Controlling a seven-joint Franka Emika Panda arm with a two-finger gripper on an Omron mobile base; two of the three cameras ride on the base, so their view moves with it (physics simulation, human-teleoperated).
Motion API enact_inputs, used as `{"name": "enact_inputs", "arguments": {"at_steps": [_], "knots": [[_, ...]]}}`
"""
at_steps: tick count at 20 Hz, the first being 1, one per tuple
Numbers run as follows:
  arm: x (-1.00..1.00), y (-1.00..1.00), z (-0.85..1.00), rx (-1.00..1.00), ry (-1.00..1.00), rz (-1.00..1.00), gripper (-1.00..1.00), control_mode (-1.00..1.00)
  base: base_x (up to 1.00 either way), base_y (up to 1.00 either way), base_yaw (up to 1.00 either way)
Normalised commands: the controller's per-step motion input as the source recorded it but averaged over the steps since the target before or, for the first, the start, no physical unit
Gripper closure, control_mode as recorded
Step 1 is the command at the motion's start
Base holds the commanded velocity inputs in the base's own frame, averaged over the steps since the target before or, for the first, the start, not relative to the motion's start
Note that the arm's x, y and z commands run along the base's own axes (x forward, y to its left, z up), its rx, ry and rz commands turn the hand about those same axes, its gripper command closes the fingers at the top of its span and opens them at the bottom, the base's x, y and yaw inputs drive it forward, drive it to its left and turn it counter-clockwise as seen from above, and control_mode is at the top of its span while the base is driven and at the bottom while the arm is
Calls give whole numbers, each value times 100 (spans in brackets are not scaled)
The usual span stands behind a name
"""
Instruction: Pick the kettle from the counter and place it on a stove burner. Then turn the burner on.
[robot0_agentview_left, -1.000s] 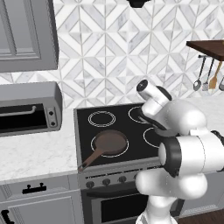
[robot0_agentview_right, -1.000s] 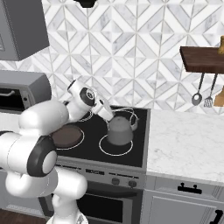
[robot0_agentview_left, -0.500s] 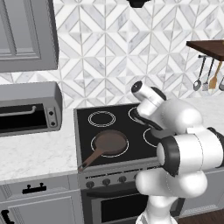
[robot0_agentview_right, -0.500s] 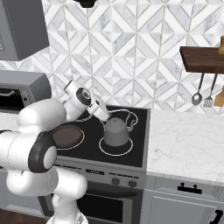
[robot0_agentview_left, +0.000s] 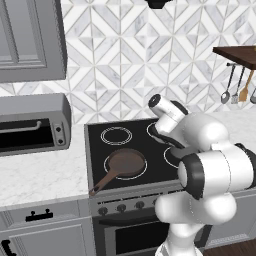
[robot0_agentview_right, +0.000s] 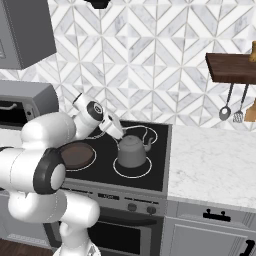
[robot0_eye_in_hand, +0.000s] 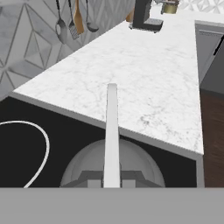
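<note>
Kettle (robot0_agentview_right: 132, 151) position first: in the right base view we find it standing upright on the black cooktop (robot0_agentview_right: 155, 172), inside the large white circle of the front stove burner (robot0_agentview_right: 145, 172) on the side nearer the counter (robot0_agentview_right: 215, 165). The gripper (robot0_agentview_right: 119, 135) sits at the kettle's top, on the side facing the frying pan (robot0_agentview_right: 76, 155). The wire handle arches over the lid beside it. From this angle we cannot confirm whether the fingers clasp the handle. The pan rests on the neighbouring front burner, partly behind the arm. Utensils (robot0_agentview_right: 232, 107) hang under a wooden shelf (robot0_agentview_right: 230, 67) above the counter.

In the left base view the arm's white body covers the burner where the kettle stands. We see the frying pan (robot0_agentview_left: 124, 164) on its ringed burner with the long handle pointing toward the front edge of the cooktop (robot0_agentview_left: 100, 150). A toaster oven (robot0_agentview_left: 30, 125) stands on the counter (robot0_agentview_left: 40, 175) on the far side of the stove from the kettle.

In the hand view we look down over the kettle's domed grey body (robot0_eye_in_hand: 87, 166), with its pale handle (robot0_eye_in_hand: 112, 131) running straight up the middle of the frame. The jaws are partly open. The marble counter (robot0_eye_in_hand: 144, 87) lies just beyond the cooktop edge.
</note>
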Motion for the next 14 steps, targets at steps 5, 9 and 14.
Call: {"name": "enact_inputs", "arguments": {"at_steps": [5,9,14], "knots": [[8,0,-16,0,0,0,100,-100,0,0,0],[6,0,-29,0,0,0,100,-100,0,0,0],[21,0,-15,0,-1,0,100,-100,0,0,0]]}}
